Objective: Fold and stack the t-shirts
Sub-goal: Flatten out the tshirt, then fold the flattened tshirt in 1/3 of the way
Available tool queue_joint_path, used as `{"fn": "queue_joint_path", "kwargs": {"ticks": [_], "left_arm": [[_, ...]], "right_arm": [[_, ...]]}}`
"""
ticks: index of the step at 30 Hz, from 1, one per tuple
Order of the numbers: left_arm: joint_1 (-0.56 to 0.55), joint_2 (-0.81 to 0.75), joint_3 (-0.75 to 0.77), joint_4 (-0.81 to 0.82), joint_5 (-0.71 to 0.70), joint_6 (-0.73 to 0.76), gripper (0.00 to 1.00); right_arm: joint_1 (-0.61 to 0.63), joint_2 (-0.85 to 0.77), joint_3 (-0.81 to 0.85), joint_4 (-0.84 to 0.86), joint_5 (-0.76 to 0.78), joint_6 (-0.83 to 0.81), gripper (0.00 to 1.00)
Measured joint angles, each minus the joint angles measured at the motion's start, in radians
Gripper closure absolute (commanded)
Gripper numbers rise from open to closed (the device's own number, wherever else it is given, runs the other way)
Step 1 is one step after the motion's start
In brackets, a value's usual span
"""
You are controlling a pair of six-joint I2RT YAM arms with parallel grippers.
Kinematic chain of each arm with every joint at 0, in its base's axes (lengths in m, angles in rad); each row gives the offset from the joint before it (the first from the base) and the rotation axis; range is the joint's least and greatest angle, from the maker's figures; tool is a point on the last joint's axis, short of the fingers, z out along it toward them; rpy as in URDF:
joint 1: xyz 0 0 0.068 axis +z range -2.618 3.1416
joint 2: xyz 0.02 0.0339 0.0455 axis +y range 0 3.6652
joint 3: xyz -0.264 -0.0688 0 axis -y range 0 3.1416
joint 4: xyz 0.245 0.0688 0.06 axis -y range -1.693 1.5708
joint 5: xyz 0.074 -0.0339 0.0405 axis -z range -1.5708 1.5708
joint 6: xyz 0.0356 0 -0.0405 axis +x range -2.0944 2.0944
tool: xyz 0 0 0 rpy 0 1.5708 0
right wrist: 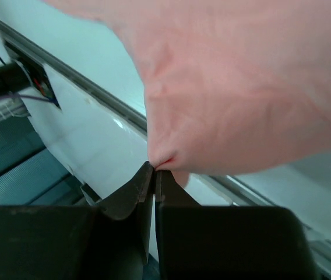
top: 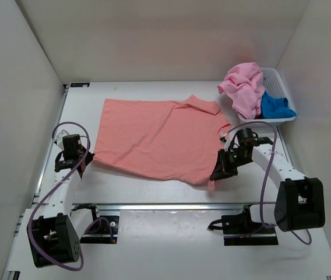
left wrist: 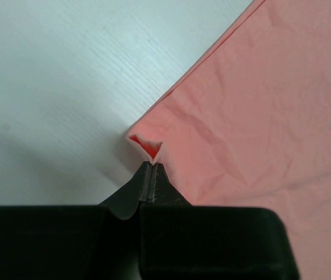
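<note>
Ok so both arms have a corner of the salmon-coral t-shirt [top: 154, 137] right now. The shirt is spread out mostly flat in the middle of the white counter [top: 84, 105], with its hem at the left and one long side toward the arms and a sleeve poking out at the far right near the basket. The left fingers [left wrist: 151, 170] are clenched tight on the near left corner of the hem. In the left wrist view the tips are pressed together with no gap, and a little tuck of cloth bunches up just past them, darker orange inside the fold. The rest of that corner is lifted off the counter, with bare white surface just beside it. The right fingers [right wrist: 154, 172] are also pinched fully closed, on the near right corner. From the right wrist camera the fabric balloons up and away from the pinch point with a small wrinkle at the tips, and the counter's front rail shows behind it, so that corner looks lifted off the surface. The other two are in the white basket [top: 279, 81] at the far right corner of the counter. The lighter pink t-shirt [top: 242, 87] is heaped up and spilling over its left rim, and the blue t-shirt [top: 275, 106] is crumpled at the near end, touching the pink one.
</note>
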Motion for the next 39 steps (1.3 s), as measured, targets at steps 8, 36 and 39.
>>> {"fn": "queue_joint_path", "kwargs": {"ticks": [8, 36, 39], "left_arm": [[0.004, 0.158, 0.071, 0.088, 0.010, -0.002, 1.00], [0.008, 0.564, 0.284, 0.235, 0.047, 0.023, 1.00], [0.000, 0.584, 0.302, 0.238, 0.055, 0.031, 1.00]], "right_arm": [[-0.069, 0.168, 0.165, 0.061, -0.057, 0.001, 1.00], [-0.169, 0.557, 0.582, 0.096, -0.108, 0.028, 1.00], [-0.173, 0.564, 0.589, 0.094, -0.103, 0.028, 1.00]]}}
